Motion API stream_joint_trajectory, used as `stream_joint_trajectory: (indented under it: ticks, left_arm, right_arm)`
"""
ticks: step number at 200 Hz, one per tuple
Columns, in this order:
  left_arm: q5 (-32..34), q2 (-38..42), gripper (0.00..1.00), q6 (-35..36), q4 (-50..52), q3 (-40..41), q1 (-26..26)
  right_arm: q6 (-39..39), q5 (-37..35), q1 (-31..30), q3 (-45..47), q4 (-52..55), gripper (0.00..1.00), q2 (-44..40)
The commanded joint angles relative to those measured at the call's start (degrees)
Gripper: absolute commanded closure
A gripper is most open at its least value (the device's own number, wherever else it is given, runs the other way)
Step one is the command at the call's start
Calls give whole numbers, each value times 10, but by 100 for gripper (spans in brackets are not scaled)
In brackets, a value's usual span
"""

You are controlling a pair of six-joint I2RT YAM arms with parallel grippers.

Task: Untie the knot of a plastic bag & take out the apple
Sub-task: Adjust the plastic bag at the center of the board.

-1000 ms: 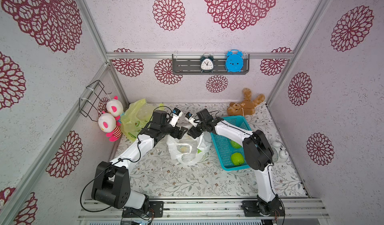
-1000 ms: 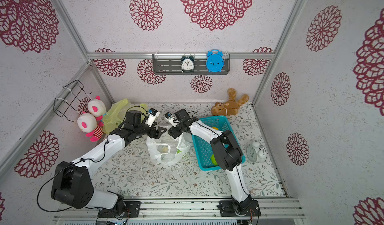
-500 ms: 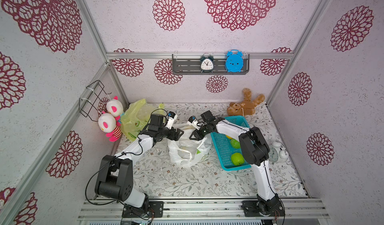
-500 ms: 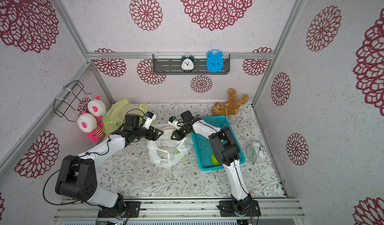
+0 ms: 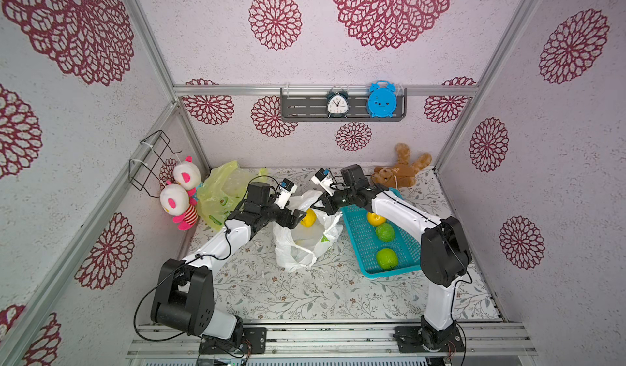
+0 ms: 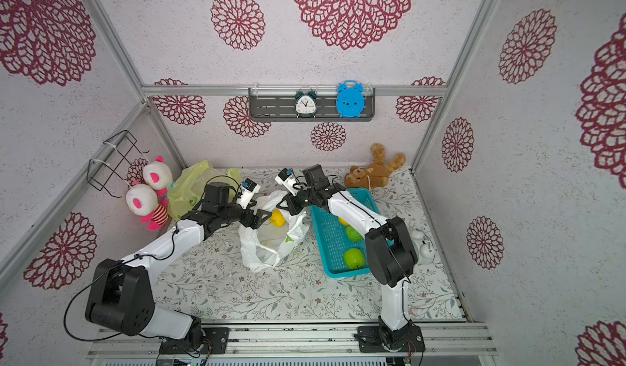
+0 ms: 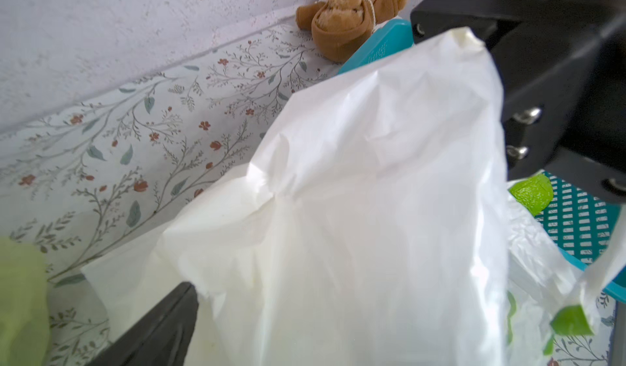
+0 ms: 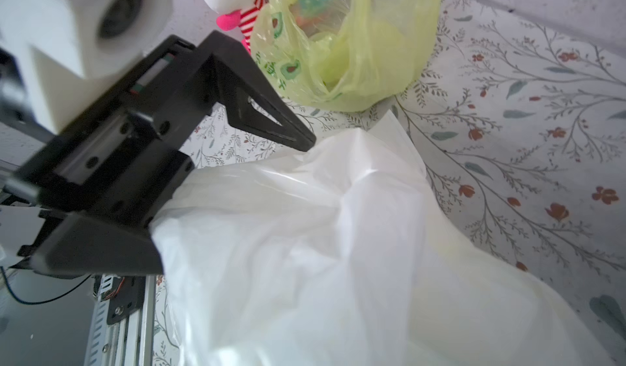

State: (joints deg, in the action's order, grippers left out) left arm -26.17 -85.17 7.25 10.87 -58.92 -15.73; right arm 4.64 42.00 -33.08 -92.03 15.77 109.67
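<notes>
Above table [image 5: 271,293] centre: right tool [image 5: 326,208] pinching bag [image 5: 298,245].

Bright, even light, soft shadows; top views sharp, edges bowed; plastic bag [image 7: 372,212] blurred in wrist views.

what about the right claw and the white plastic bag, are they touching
Touching. In the left wrist view, a raised corner of the white plastic bag runs straight into the right claw, which is shut on it.
</notes>
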Motion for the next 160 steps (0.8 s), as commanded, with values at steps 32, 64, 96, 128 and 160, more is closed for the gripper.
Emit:
stream_joint_trajectory:
  ticks: [32, 64, 96, 128, 160]
  left_arm:
    - [46, -90, 27, 37, 74, -83, -22]
    - [96, -78, 89, -18, 52, -77, -21]
    - [88, -59, 100, -61, 24, -66, -23]
    - [90, -76, 100, -80, 49, -88, -26]
    - [76, -75, 100, -96, 36, -80, -27]
  right_arm:
    - [39, 39, 2, -11, 42, 88, 5]
    - [-11, -82, 7, 29, -9, 63, -51]
    - [-38, -179, -6, 116, -75, 29, -182]
    - [-12, -180, -112, 218, -150, 31, -294]
    - [-97, -116, -139, 241, -237, 54, -224]
